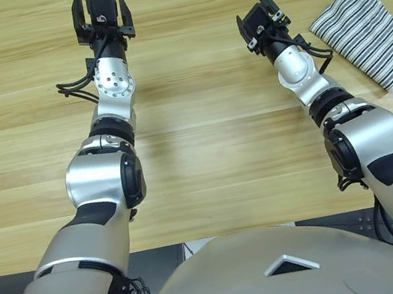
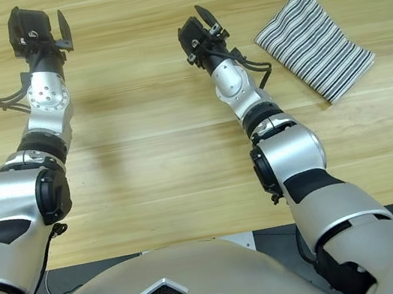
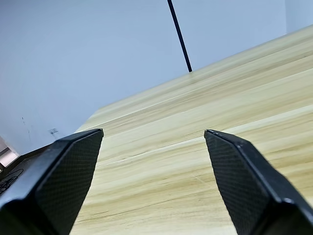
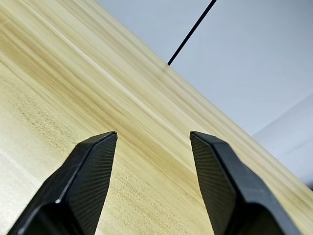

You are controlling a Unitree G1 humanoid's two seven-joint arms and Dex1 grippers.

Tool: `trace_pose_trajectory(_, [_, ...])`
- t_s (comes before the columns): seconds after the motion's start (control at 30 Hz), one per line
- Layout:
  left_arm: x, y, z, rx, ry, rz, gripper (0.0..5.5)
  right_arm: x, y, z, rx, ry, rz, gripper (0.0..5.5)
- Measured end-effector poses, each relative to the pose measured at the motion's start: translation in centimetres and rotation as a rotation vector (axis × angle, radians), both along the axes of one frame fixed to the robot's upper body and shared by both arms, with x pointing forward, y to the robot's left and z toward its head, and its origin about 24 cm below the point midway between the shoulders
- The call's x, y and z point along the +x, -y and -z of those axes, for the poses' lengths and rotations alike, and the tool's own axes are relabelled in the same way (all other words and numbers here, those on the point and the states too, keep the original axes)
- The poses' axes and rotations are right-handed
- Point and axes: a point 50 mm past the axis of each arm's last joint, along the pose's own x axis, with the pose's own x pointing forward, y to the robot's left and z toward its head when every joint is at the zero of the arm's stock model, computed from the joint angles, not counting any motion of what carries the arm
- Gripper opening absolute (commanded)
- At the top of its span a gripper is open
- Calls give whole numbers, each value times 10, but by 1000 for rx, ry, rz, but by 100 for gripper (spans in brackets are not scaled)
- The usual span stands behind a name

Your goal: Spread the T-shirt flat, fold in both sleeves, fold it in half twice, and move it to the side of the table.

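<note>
- T-shirt (image 1: 365, 33): folded striped bundle, flat on table (image 1: 220, 150) at its right side; long axis diag., far-inboard to near-outboard.
- Right gripper (image 1: 257, 13): the nearer one; shirt lies to its right, near, not touching. Fingers apart, empty.
- Left gripper (image 1: 100, 4): well apart from shirt; fingers apart, empty.
- Judged: task approx. done; any last nudge suits right arm.
</note>
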Motion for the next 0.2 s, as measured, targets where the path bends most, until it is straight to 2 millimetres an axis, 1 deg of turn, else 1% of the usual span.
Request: trace_pose_trajectory(0.2, [0, -3, -1, 10, 5, -22, 384, -1, -4, 0, -43, 14, -23, 275])
